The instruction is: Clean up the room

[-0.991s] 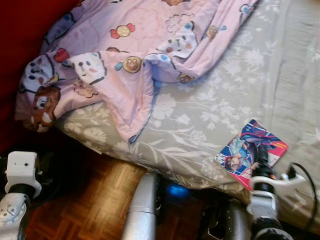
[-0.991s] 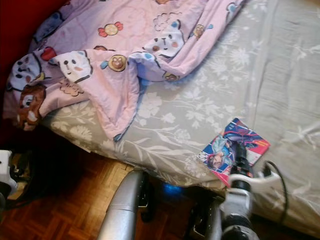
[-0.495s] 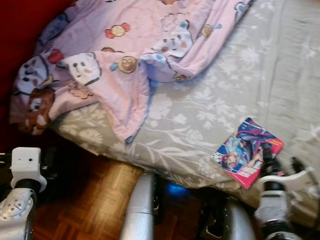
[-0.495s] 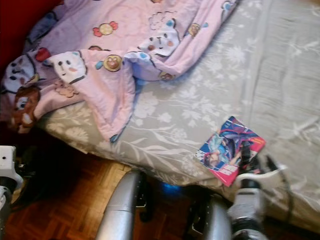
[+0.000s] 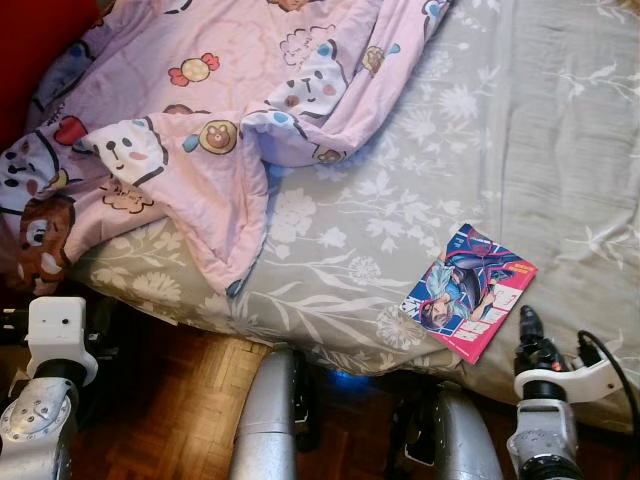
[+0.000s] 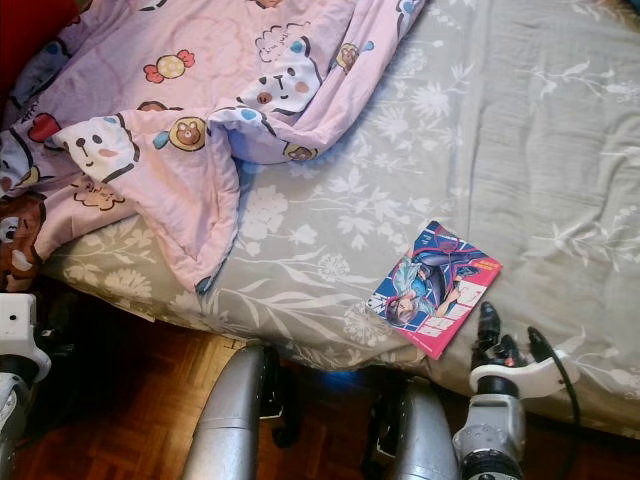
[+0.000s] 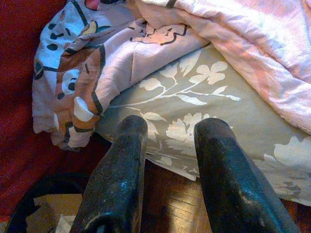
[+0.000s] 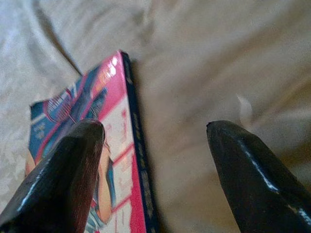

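Note:
A colourful comic book (image 5: 468, 290) lies flat on the grey floral sheet (image 5: 400, 200), close to the bed's near edge. My right gripper (image 8: 155, 145) is open, low over the sheet just right of the book; the book's pink edge (image 8: 121, 145) runs beside one finger (image 8: 63, 179). From the head that gripper (image 5: 528, 328) shows at the book's near right corner, holding nothing. A pink cartoon blanket (image 5: 220, 110) lies crumpled over the bed's left half. My left gripper (image 7: 167, 131) is open and empty, raised beside the bed's left corner near the blanket's hanging end.
Dark parquet floor (image 5: 170, 420) lies before the bed. A red surface (image 5: 30, 40) rises at the far left. The blanket's corner (image 7: 73, 97) droops over the mattress edge. A black cable (image 5: 600, 345) loops by my right wrist. The sheet's right half (image 5: 560, 150) is bare.
The camera has shifted, so the bed sits further left in the picture. My right gripper, earlier over the book's cover, has drawn back off it to its near right corner.

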Motion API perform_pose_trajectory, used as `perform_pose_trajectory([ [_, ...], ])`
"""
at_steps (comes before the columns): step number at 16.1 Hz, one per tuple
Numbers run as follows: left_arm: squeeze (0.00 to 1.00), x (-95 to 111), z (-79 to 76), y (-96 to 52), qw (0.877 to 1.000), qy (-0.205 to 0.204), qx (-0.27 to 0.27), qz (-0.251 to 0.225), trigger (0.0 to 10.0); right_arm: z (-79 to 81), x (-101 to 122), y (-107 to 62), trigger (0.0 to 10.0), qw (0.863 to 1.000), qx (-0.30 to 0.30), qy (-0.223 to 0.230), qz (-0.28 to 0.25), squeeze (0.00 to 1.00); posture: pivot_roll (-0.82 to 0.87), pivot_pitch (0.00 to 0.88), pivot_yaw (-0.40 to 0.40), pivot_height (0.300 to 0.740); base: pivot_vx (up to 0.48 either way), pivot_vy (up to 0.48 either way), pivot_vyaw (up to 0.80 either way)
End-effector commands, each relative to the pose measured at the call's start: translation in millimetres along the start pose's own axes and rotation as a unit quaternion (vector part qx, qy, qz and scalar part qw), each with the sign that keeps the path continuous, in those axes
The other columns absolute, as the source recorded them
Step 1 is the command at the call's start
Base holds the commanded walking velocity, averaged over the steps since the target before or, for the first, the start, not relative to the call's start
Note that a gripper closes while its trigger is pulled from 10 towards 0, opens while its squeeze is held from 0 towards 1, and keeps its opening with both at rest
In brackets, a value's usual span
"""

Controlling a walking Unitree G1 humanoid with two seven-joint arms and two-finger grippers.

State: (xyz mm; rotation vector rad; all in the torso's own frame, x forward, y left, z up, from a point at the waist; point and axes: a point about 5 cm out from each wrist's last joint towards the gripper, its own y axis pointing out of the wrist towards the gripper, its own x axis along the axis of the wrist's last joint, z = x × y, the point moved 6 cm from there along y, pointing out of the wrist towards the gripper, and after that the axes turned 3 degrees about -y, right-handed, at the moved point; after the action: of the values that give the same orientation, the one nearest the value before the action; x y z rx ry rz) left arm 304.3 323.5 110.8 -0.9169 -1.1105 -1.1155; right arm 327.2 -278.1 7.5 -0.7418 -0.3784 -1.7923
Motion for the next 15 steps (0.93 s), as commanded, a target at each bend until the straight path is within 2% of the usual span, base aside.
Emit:
perform_pose_trajectory([
  [1,0.00,-11.3,11.9,-9.9,1.000,0.012,0.011,0.022,10.0,-19.7,-18.8,-15.5,10.0,0.999,-0.036,0.017,0.028,0.00,0.35,0.503,0.120,0.630,0.000,0.000,0.00],
  [4,0.00,-10.8,15.5,-12.4,1.000,0.016,0.012,0.023,10.0,-13.2,-27.0,-15.9,10.0,0.999,-0.022,0.026,0.039,0.00,0.36,0.510,0.129,0.630,0.000,0.000,0.00],
  [10,0.00,-10.6,16.7,-14.9,0.999,0.020,0.009,0.025,10.0,4.0,-27.7,-8.0,10.0,0.998,0.010,0.044,0.038,0.00,0.37,0.519,0.140,0.630,0.000,0.000,0.00],
  [15,0.00,-11.8,18.2,-21.0,0.999,0.023,0.006,0.030,10.0,-4.4,-40.6,-15.2,10.0,0.997,-0.014,0.044,0.060,0.00,0.39,0.531,0.147,0.630,0.000,0.000,0.00],
])
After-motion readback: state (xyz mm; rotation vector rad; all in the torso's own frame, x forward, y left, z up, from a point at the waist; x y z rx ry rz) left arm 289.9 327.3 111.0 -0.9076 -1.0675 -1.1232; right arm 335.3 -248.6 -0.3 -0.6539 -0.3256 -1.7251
